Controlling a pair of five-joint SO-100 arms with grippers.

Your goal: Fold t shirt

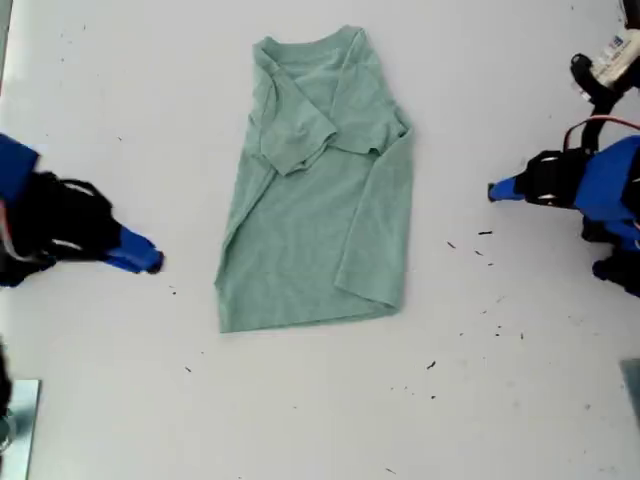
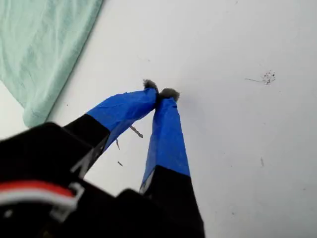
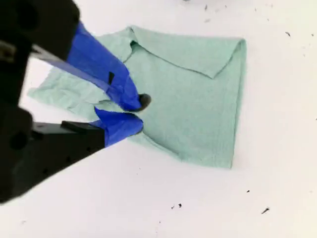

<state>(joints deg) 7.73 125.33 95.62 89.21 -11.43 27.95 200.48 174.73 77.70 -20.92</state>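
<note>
The sage-green t shirt (image 1: 320, 230) lies flat in the middle of the white table (image 1: 100, 100), collar toward the far edge. One sleeve is folded in over the chest, and the long side on the exterior view's right is folded over the body. My first gripper (image 1: 493, 190) (image 2: 159, 94) is shut and empty on the exterior view's right, over bare table, apart from the t shirt (image 2: 39, 44). My second gripper (image 1: 152, 263) (image 3: 140, 111) is shut and empty on the exterior view's left, short of the t shirt (image 3: 198, 109).
Small dark specks (image 1: 450, 245) dot the table between the shirt and the first arm and toward the near edge. Metal plates sit at the near corners, at the exterior view's left (image 1: 20, 425) and right (image 1: 632, 385). Red and black cables (image 1: 600, 122) hang by the first arm.
</note>
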